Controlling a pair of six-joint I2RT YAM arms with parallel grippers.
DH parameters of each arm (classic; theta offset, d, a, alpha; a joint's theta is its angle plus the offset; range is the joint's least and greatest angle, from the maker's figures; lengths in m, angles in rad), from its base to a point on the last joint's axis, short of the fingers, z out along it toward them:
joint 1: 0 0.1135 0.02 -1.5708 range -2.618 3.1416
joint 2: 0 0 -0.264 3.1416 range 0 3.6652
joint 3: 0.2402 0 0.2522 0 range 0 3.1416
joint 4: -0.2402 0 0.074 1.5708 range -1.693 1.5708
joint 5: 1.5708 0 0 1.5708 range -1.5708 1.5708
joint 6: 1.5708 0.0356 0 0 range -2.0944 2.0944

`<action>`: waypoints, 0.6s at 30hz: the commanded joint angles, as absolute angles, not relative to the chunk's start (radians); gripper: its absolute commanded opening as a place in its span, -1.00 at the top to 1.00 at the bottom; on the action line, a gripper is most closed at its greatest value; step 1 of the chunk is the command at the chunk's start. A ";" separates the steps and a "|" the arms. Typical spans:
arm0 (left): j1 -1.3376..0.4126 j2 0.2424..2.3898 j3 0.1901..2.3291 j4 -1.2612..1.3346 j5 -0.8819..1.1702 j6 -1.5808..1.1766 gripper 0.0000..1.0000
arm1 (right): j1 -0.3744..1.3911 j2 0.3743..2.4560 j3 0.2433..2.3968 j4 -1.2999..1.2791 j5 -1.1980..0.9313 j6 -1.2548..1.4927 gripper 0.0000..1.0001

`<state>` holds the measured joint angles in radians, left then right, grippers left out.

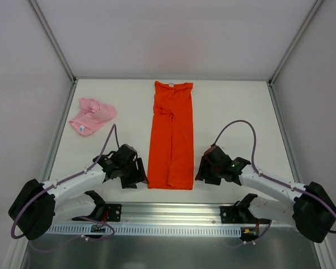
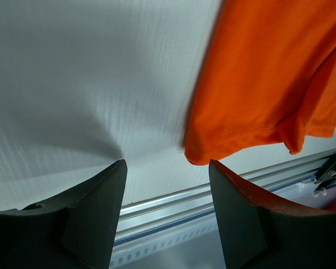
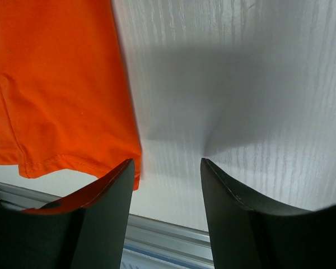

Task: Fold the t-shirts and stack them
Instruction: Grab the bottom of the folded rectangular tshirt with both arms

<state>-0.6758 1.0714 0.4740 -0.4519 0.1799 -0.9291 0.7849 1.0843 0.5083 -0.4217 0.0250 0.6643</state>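
Strip of smooth cloth, long, narrow: orange-red tee [image 1: 171,137]; pink tee [image 1: 91,116] crumpled; left gripper [image 2: 167,168], right gripper [image 3: 167,163] open, empty.

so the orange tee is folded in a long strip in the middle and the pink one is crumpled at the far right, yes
Not quite. The pink tee lies crumpled at the far left, not the far right; the top external view shows it. The rest holds: the orange tee is folded in a long strip in the middle.
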 commanded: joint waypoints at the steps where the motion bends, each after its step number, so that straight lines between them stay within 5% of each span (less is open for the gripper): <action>1: -0.719 1.068 0.457 -0.407 0.120 -1.035 -0.24 | 0.781 1.039 0.470 -0.376 0.011 0.738 -0.10; 18: -0.819 1.153 0.448 -0.314 0.022 -1.201 -0.30 | 0.814 0.979 0.405 -0.314 -0.009 0.882 -0.05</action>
<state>-0.8001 1.1122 0.4427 -0.2966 0.0982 -1.1763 0.7956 1.0218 0.4103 -0.3031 -0.0326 0.8330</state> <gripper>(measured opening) 0.653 0.526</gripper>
